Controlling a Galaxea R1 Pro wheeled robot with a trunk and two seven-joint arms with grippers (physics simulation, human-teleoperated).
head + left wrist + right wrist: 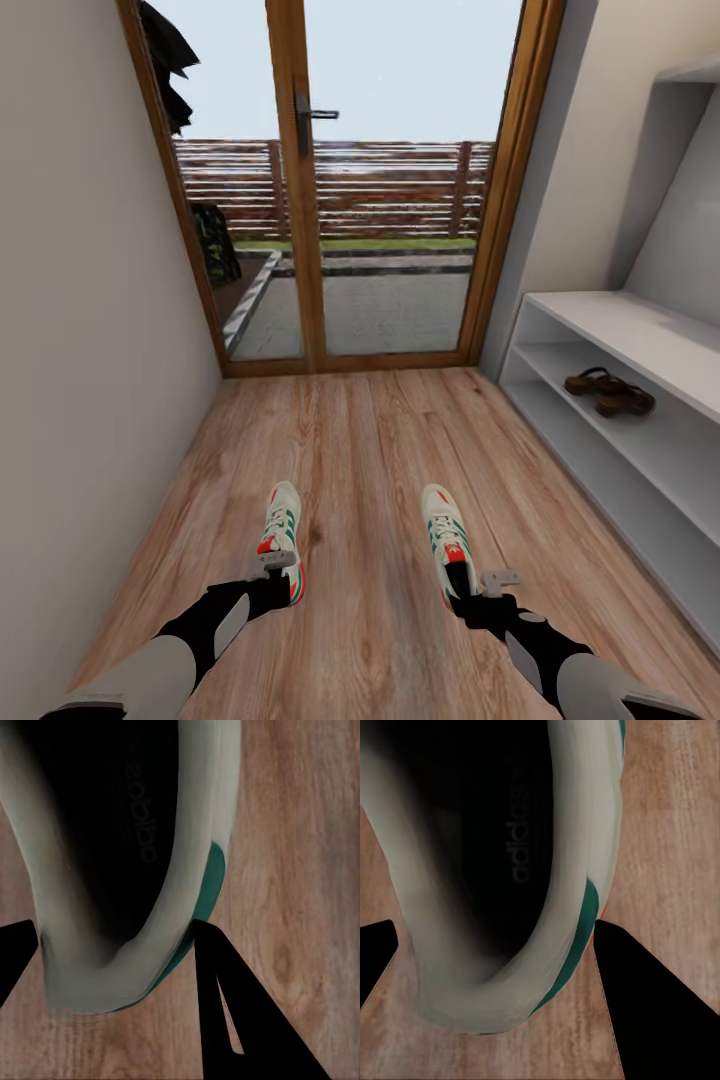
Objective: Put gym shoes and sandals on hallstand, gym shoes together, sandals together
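We have both gym shoes, the left shoe (282,533) and right shoe (445,537), near us on the floor (370,450), each gripper's jaws spread astride a heel collar, the firmest hold on a light, soft shoe, sandals (609,391) already racked.

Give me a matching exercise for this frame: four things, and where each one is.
Things:
1. left gripper
2. right gripper
3. sandals
4. door handle

Places:
A. on a rack shelf
B. at the heel of the right-hand gym shoe
C. on the glass door's frame
D. at the heel of the left-hand gym shoe

Pairs: 1-D, 2-B, 3-A, 4-C
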